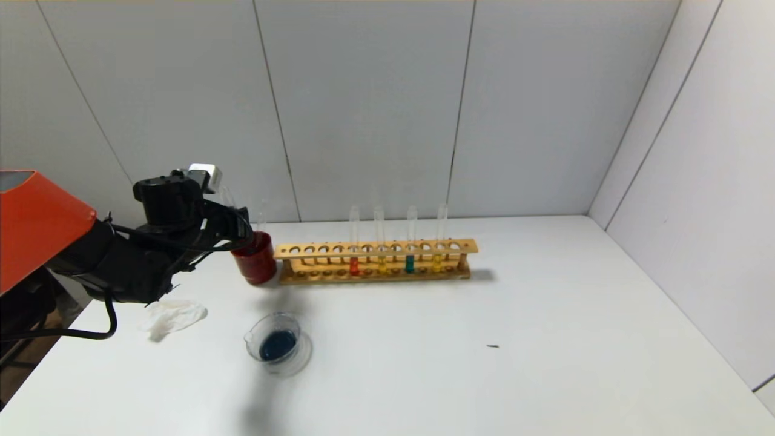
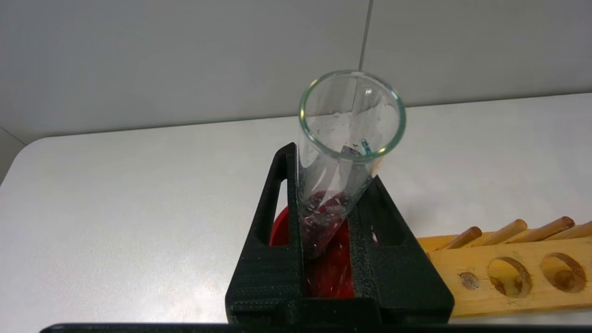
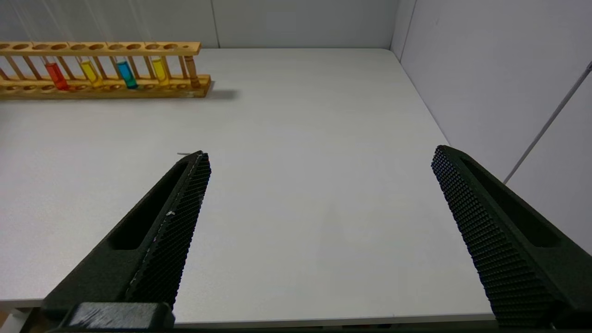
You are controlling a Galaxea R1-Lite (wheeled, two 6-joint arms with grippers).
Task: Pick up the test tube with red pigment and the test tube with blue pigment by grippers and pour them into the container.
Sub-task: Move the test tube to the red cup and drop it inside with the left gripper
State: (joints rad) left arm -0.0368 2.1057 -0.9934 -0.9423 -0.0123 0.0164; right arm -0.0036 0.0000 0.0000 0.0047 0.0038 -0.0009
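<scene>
Left pincer (image 2: 330,240) | clamped on emptied test tube (image 2: 342,152) | above red cup (image 1: 255,259)

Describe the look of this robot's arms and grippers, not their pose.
The left arm has an orange shell, a bulky black body, black cables and a small white-grey block. The left gripper has two black wedge-shaped fingers with slot cut-outs. The right gripper has matching black fingers with honeycomb-textured pads.

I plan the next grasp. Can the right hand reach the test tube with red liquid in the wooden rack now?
Probably yes. The right hand is open over bare table, and nothing lies between it and the red tube in the rack; a yellow tube stands close beside it.
</scene>
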